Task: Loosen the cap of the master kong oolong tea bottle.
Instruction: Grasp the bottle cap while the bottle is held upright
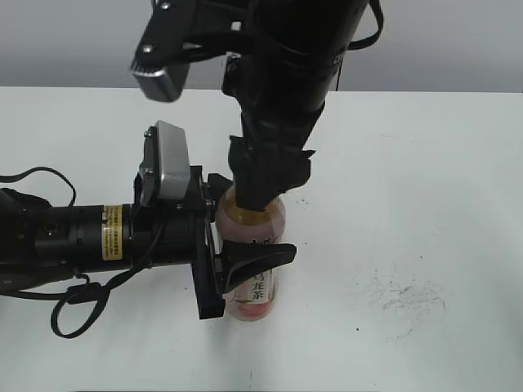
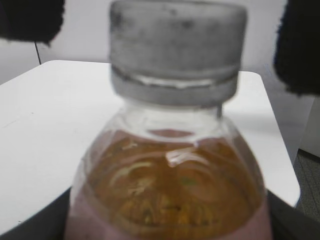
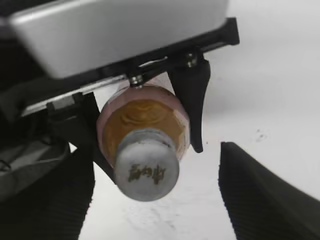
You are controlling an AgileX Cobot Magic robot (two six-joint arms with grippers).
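Observation:
The master kong oolong tea bottle [image 1: 255, 287] stands upright on the white table, amber tea above its pink label. My left gripper [image 1: 249, 224] reaches in from the left and is shut on the bottle's body; the left wrist view shows the bottle [image 2: 170, 190] filling the jaws. The white-grey cap [image 3: 146, 165] with its dark mark shows in the right wrist view and in the left wrist view [image 2: 177, 50]; the right arm hides it in the exterior view. My right gripper [image 3: 155, 200] hangs over the cap, open, one finger on each side and apart from it.
The white table [image 1: 425, 163] stretches to the right and back. Dark scuff marks [image 1: 404, 294] lie on it to the right of the bottle. The left arm's body and cables [image 1: 65, 245] cover the left side.

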